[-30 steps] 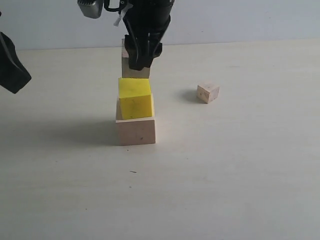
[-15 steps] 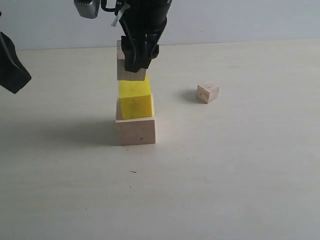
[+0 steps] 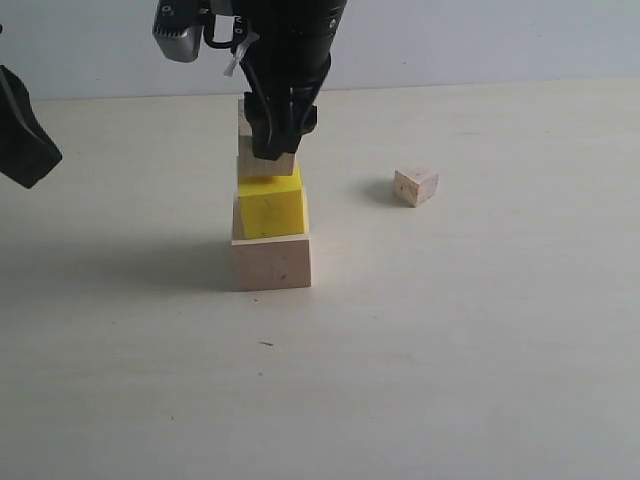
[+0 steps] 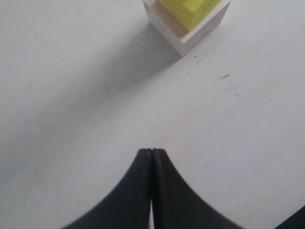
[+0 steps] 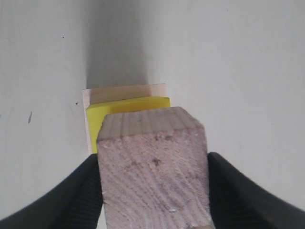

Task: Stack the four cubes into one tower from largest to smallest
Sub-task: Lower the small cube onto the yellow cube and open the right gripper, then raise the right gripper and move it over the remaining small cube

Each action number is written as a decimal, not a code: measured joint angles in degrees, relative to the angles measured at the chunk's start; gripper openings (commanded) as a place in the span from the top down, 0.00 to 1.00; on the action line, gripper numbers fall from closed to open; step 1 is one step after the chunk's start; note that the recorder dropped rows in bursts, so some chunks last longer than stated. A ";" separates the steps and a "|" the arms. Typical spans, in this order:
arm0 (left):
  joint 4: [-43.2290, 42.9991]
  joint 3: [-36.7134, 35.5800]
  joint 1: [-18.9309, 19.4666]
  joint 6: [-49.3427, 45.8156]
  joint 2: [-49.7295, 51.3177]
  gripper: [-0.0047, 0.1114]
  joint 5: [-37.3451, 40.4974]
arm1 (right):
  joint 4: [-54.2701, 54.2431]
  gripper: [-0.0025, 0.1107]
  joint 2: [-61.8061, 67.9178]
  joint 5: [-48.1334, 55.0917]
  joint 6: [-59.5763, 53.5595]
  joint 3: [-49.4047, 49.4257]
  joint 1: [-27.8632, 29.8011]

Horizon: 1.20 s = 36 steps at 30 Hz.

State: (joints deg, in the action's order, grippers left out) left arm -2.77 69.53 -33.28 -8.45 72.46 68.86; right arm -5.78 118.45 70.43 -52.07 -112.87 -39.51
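- My right gripper (image 3: 272, 150) is clamped on one small wood cube (image 3: 284, 167) — a black finger presses each of two opposite faces, seen up close in the right wrist view (image 5: 155, 162).
- Straight below that gripper stands the rest of the tower: the yellow cube (image 3: 270, 205) sits on the large pale wood cube (image 3: 272, 262), which rests on the table (image 3: 480, 350).
- The held cube's underside is level with the yellow cube's top. I cannot tell whether it rests there or hangs a hair above.
- Looking down past my right fingers (image 5: 71, 200), the held cube hides most of the yellow cube (image 5: 97, 119). Only a yellow strip shows along two of its edges, with a strip of the pale base (image 5: 126, 92) beyond it.
- The yellow cube is set toward one corner of the base, so it leaves a pale ledge bare.
- My left gripper (image 4: 151, 155) is closed on nothing, its two black tips pressed together over bare table.
- It hangs well off to the side of the tower (image 3: 25, 140), with the base (image 4: 190, 36) and the yellow cube (image 4: 188, 9) ahead of its tips.
- The other small wood cube (image 3: 415, 185) lies on the table, on the far side of my right gripper from my left one — well apart from the tower and touching nothing else.
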 measured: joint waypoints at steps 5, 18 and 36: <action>0.00 0.00 0.00 0.00 0.00 0.96 0.00 | 0.00 0.98 0.00 0.00 0.00 0.00 0.00; 0.00 0.00 0.00 -0.12 0.00 0.96 0.09 | -0.10 0.66 0.00 0.00 0.00 0.00 0.00; 0.00 0.00 0.00 -0.31 0.00 0.96 0.22 | 2.26 0.41 -5.43 -0.11 7.54 0.00 0.00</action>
State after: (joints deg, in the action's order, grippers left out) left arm -2.77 69.53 -33.28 -8.76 72.46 69.08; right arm -3.53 113.02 70.32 -44.53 -112.87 -39.51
